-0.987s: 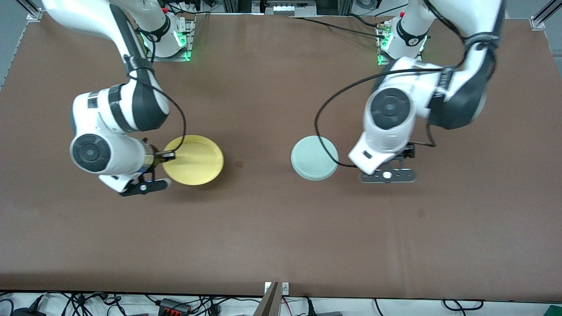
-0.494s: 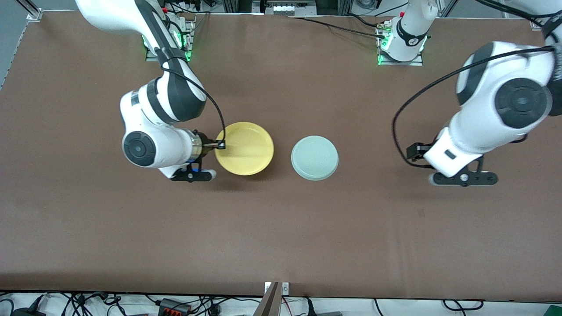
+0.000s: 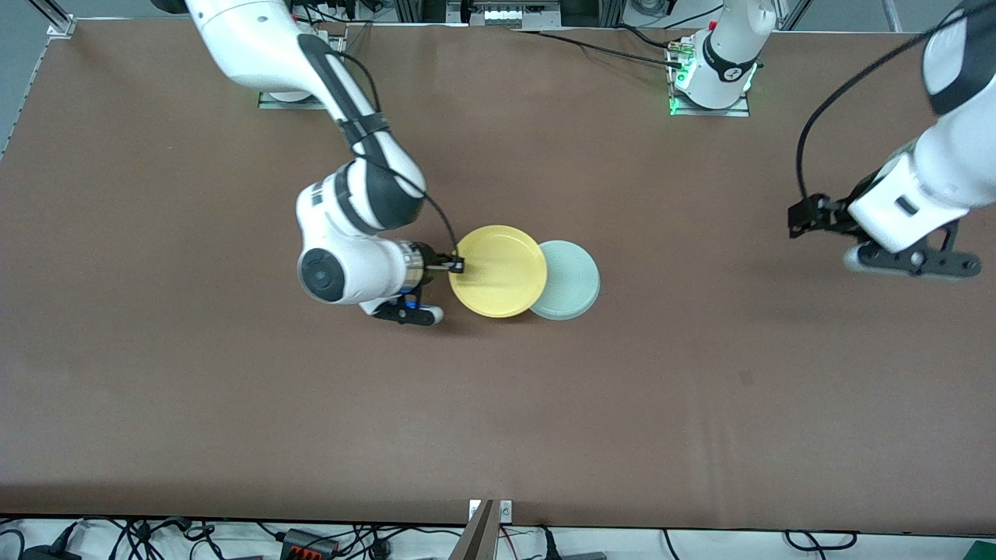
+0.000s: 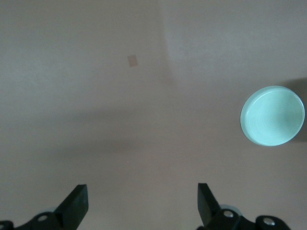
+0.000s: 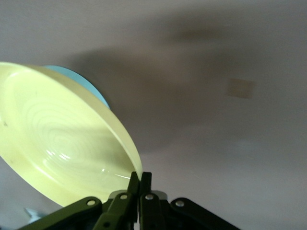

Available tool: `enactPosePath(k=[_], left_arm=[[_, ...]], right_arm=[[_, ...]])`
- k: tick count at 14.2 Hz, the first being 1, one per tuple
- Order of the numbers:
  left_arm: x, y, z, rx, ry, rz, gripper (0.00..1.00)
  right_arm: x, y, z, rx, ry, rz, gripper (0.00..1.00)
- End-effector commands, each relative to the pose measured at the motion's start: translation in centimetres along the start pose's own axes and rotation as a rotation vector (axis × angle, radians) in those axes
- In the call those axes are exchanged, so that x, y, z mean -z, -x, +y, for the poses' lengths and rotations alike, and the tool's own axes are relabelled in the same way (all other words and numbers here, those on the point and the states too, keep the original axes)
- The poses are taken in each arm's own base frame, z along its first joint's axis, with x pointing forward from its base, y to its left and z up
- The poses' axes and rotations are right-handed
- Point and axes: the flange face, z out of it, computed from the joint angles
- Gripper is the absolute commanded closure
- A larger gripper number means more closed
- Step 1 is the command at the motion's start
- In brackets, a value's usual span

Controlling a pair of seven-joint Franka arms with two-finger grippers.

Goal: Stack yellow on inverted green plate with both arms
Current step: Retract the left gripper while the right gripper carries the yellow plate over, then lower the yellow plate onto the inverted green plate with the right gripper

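Yellow plate [image 3: 498, 271] pinched by rim in right gripper [image 3: 456, 265], overlapping green plate [image 3: 572, 280] edge, offset toward right arm's end. Left gripper [image 4: 141, 205] wide open, empty, draws back up and away.

A brown table [image 3: 498, 404] fills the front view, its surface plain. A small dark spot [image 3: 746, 378] marks it toward the left arm's end, nearer the front camera. Cables [image 3: 311, 538] and a power strip lie along the white edge below the table. Metal frame posts [image 3: 48, 14] stand at its upper corners.
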Motion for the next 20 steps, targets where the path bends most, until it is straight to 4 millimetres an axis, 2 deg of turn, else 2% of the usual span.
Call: enactPosePath(k=[1,3,5,9,11,13,20], left_arm=[[2.1,3.9,-0.7,-0.011,0.013,0.060,0.00],[0.2,3.7,-1.9,0.015,0.031,0.086,0.00],[0.4,4.4,-2.1,0.026,0.037,0.149,0.00],[0.0,4.5,-2.5,0.042,0.037,0.100,0.00],[0.1,5.0,-2.3,0.040,0.038,0.074,0.00],[0.6,4.8,-2.4,0.043,0.040,0.083,0.00],[0.6,4.7,-1.9,0.036,0.039,0.083,0.00]], right_arm=[[-2.8,0.7,-3.0,-0.034,-0.018,0.048,1.00],[-4.7,1.2,-4.0,-0.041,-0.016,0.063,1.00],[-5.8,1.0,-4.3,-0.068,-0.028,0.085,1.00],[-8.6,2.3,-6.1,-0.085,-0.084,0.068,1.00],[-9.8,2.1,-5.9,-0.090,-0.078,0.070,1.00],[-11.5,2.8,-6.4,-0.081,-0.062,0.061,1.00],[-12.3,3.0,-6.5,-0.074,-0.061,0.069,1.00]])
